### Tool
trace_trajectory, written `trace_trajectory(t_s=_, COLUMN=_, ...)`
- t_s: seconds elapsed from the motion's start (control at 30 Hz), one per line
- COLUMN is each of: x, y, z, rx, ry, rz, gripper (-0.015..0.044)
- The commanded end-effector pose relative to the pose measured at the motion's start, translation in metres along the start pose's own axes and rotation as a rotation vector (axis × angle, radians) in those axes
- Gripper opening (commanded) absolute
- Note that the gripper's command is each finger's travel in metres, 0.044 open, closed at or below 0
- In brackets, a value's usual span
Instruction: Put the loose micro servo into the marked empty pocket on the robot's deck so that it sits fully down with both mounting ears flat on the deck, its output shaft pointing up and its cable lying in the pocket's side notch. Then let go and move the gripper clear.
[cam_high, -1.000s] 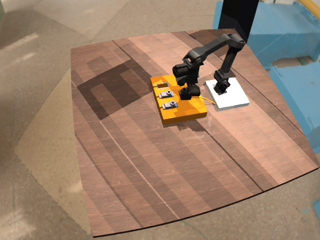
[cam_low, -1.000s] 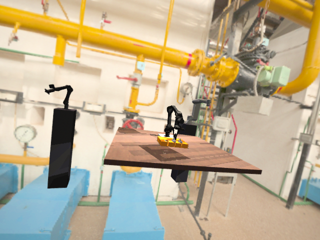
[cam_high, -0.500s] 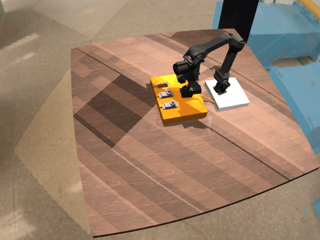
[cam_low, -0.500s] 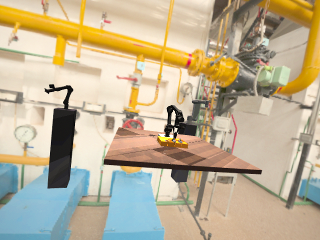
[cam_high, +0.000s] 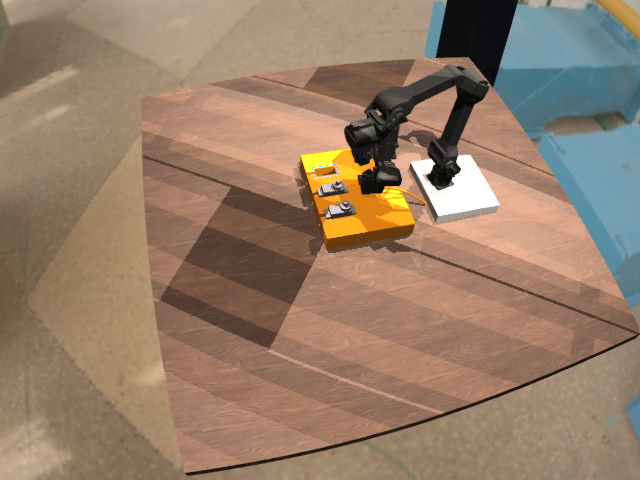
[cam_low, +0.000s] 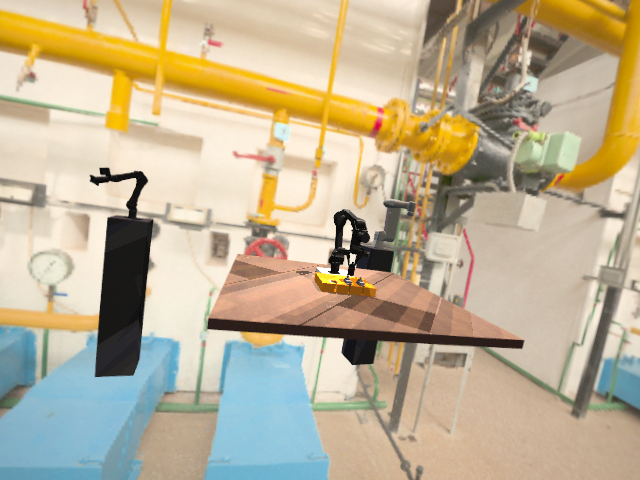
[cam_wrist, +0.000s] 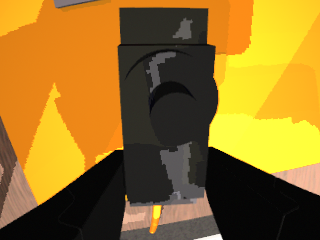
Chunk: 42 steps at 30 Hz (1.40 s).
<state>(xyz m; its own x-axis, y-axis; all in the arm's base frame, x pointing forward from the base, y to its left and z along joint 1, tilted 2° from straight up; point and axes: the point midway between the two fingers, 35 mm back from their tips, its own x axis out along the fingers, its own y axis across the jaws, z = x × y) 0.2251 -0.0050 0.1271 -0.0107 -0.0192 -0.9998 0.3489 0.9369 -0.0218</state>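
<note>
The loose micro servo (cam_high: 368, 183) (cam_wrist: 167, 117) is dark, over the right part of the orange deck (cam_high: 369, 229) (cam_low: 329, 288) (cam_wrist: 75, 75). Its output shaft faces up toward the wrist camera, and its orange cable (cam_high: 409, 194) (cam_wrist: 157, 218) trails from the end toward the arm's base. My gripper (cam_high: 381, 179) (cam_wrist: 163, 159) is shut on the servo, one finger along each long side. Whether the servo touches the deck cannot be told. The marked pocket (cam_high: 324, 171) has a white dashed outline and is empty, at the deck's far left corner in the top view.
Two grey servos (cam_high: 331, 189) (cam_high: 340, 209) sit in the deck beside the marked pocket, their shafts standing up. The white base plate (cam_high: 467, 198) under the arm lies right of the deck. A second arm (cam_low: 135, 188) stands on a separate black pillar (cam_low: 124, 299).
</note>
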Motion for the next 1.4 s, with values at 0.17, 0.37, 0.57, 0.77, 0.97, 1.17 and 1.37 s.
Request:
trace_trajectory(t_s=0.17, x=-0.001, y=0.004, z=0.014, rx=0.003, ry=-0.009, rz=0.002, gripper=0.0000)
trace_trajectory(t_s=0.37, x=-0.001, y=-0.018, z=0.018, rx=0.003, ry=-0.010, rz=0.000, gripper=0.0000)
trace_trajectory(t_s=0.57, x=-0.001, y=-0.042, z=0.021, rx=0.003, ry=-0.010, rz=-0.002, gripper=0.0000)
trace_trajectory(t_s=0.77, x=-0.002, y=-0.067, z=0.025, rx=0.003, ry=-0.010, rz=-0.004, gripper=0.0000)
trace_trajectory(t_s=0.97, x=-0.002, y=-0.091, z=0.029, rx=0.003, ry=-0.011, rz=-0.006, gripper=0.0000)
trace_trajectory(t_s=1.17, x=-0.002, y=-0.114, z=0.032, rx=0.003, ry=-0.011, rz=-0.008, gripper=0.0000)
trace_trajectory(t_s=1.37, x=-0.002, y=-0.114, z=0.032, rx=0.088, ry=-0.011, rz=-0.007, gripper=0.0000)
